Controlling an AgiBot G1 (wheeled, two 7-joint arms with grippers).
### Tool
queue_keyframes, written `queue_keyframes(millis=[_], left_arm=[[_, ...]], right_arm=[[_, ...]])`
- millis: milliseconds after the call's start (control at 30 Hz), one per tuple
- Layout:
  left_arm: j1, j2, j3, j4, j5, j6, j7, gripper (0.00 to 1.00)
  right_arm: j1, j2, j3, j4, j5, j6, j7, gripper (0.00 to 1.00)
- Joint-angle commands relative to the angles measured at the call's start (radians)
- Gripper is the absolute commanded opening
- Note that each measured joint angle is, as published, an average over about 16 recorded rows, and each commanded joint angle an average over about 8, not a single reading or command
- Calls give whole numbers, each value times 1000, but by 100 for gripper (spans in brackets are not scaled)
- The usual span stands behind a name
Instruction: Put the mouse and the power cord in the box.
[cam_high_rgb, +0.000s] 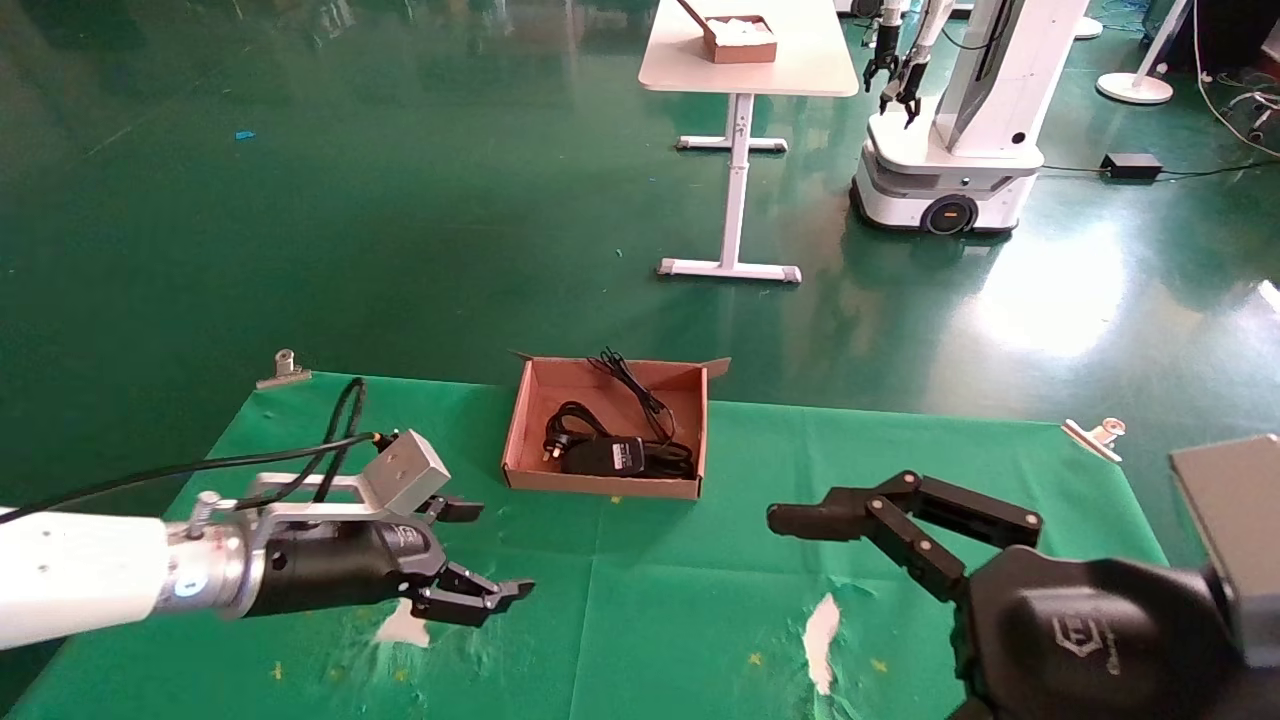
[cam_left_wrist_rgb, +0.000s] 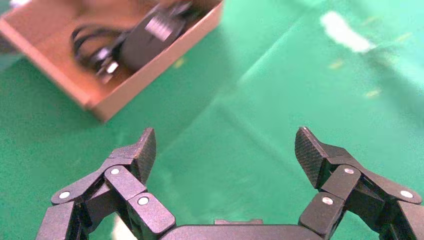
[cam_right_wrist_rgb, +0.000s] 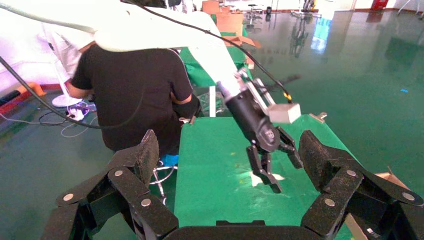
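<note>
Looking from the head, we find the mouse and power cord (cam_high_rgb: 566, 424) inside the box (cam_high_rgb: 519, 425), so both grippers sit clear. Left wrist: left gripper (cam_left_wrist_rgb: 225, 151) spread wide, empty. Right wrist: right gripper (cam_right_wrist_rgb: 227, 156) likewise wide, holding nothing.

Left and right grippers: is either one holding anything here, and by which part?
Nothing is held. The left gripper and right gripper are both open and empty; the mouse and power cord lie in the box.
</note>
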Motion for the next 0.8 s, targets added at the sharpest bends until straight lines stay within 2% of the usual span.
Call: queue_keyframes(millis=[33, 800], left_arm=[[25, -21, -36, -31, -52, 32, 18, 100], [302, -254, -434, -375, -632, 392, 212, 100]], right_arm=[[0, 0, 0, 0, 0, 0, 0, 100], [0, 1, -2, 0, 1, 1, -1, 100]])
